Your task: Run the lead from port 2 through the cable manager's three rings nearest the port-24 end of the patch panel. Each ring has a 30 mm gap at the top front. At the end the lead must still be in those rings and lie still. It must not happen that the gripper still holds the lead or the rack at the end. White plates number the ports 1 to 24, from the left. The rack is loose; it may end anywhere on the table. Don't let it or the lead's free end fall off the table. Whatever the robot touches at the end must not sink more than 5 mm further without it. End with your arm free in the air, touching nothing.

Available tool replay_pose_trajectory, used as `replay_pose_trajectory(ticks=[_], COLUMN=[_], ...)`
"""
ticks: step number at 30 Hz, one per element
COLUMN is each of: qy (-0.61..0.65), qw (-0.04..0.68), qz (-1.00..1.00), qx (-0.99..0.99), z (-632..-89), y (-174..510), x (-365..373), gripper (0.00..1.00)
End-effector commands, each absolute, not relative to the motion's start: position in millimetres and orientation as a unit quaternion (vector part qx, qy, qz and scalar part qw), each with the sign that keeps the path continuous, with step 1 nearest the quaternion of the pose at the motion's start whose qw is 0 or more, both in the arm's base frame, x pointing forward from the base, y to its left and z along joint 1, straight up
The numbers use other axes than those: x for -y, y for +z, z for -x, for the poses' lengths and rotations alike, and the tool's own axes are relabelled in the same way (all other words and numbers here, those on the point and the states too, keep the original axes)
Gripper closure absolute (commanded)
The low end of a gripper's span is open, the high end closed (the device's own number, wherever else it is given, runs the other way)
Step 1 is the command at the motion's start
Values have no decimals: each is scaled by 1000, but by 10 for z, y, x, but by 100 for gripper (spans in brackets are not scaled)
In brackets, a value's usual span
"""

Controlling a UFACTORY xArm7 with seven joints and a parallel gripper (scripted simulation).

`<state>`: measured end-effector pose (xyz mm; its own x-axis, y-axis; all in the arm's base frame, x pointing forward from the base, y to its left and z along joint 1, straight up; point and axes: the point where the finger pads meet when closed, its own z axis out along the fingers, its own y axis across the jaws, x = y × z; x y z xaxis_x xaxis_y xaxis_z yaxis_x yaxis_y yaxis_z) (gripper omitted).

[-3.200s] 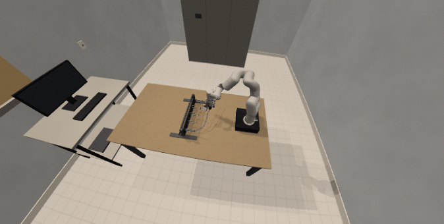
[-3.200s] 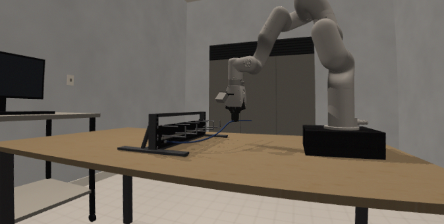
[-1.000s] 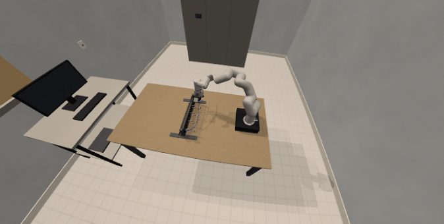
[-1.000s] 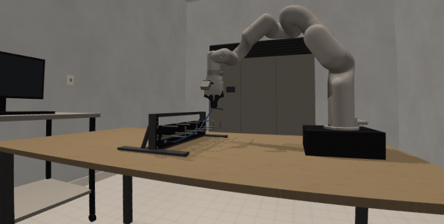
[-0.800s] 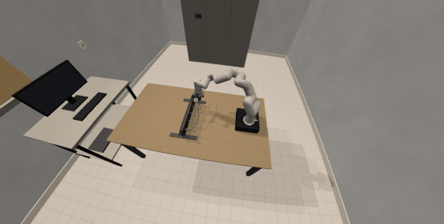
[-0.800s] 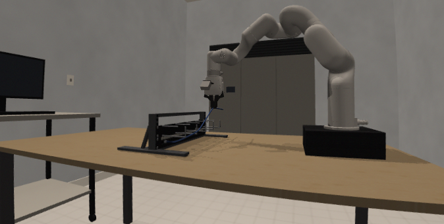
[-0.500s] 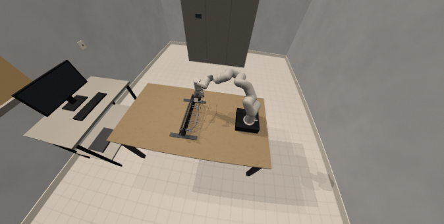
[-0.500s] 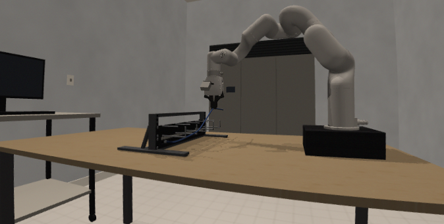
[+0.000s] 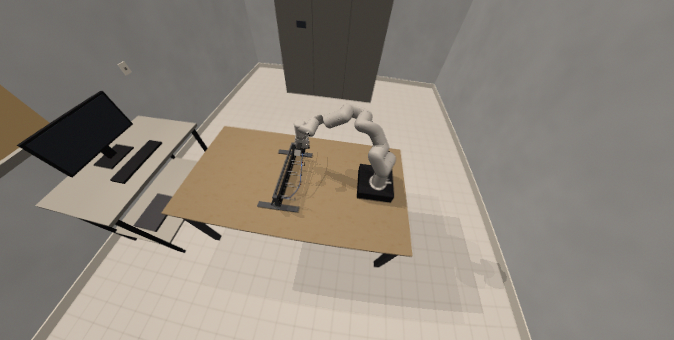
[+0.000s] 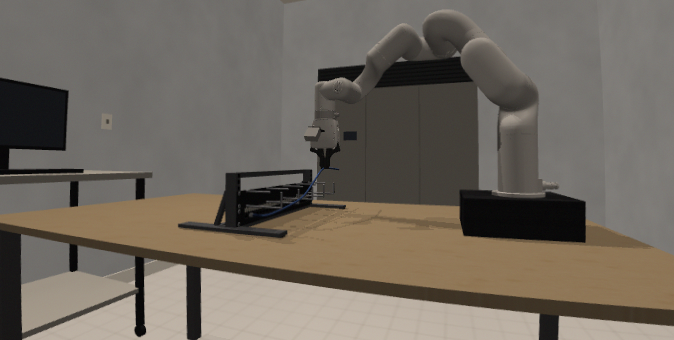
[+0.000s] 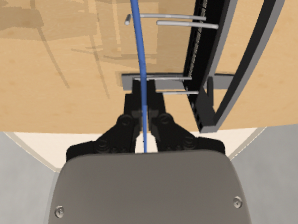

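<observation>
The black rack [image 10: 260, 205] with the patch panel stands on the wooden table; it also shows in the top view [image 9: 287, 177]. A thin blue lead runs from the rack's near end up along its front to my gripper [image 10: 326, 162]. My gripper is shut on the blue lead [image 11: 141, 70] near its free end, above the rack's far end. In the wrist view my fingers pinch the lead, which runs straight ahead past grey metal rings beside the black panel frame [image 11: 212, 36]. I cannot tell whether the lead lies inside any ring.
The arm's black base [image 10: 522, 215] sits at the table's right side. A side desk with a monitor [image 9: 77, 132] and keyboard [image 9: 136, 161] stands to the left. A grey cabinet [image 9: 332, 30] stands at the back wall. The table's far edge is close behind the rack's end.
</observation>
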<state>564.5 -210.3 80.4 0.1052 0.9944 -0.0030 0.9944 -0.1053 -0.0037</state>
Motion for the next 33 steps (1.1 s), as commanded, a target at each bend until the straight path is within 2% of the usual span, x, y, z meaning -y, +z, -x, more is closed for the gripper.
replay_pose_trajectory(ticks=[1,33], qy=[1,1], qw=[-1,-1], qz=[743,743], qx=[670,670], z=[-5660,-5659], y=[757,218], x=[2091,2092], gripper=[100,100])
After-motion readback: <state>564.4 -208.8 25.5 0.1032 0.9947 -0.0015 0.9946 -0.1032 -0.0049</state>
